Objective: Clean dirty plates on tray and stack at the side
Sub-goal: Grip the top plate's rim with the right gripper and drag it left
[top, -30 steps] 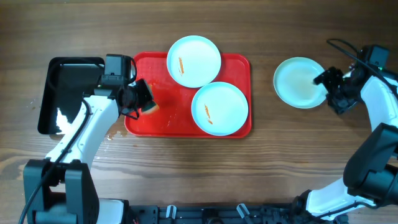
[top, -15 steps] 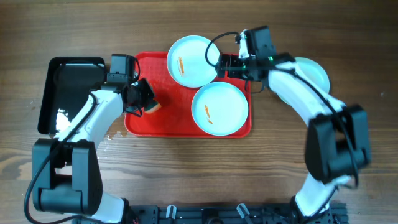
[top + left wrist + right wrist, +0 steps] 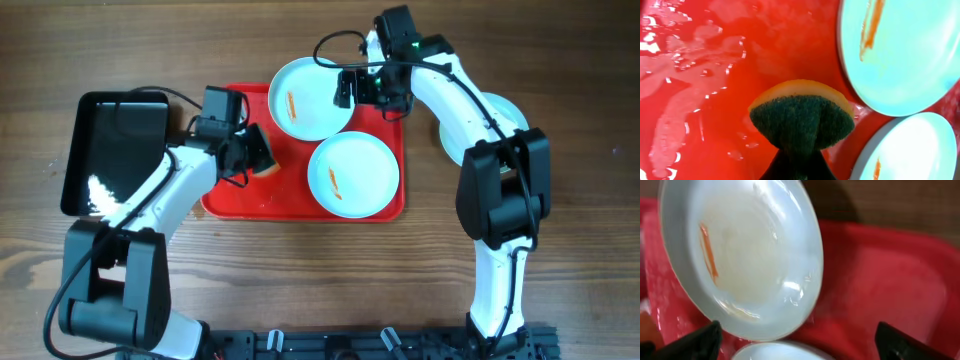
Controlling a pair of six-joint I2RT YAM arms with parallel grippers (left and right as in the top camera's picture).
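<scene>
Plates first: the near plate [image 3: 353, 175] is lying flat on the red tray [image 3: 285, 200], orange streak up. Just left, our left gripper [image 3: 258, 158] is clamping a sponge [image 3: 802, 117] over the wet tray, prob. ready for wiping. To the right a third plate [image 3: 512, 112] is resting off the tray, likely marking the stack spot. Farthest, our right gripper [image 3: 365, 88] is hovering, jaws wide apart, at the rim of the far plate [image 3: 311, 98], prob. to steady or lift it
</scene>
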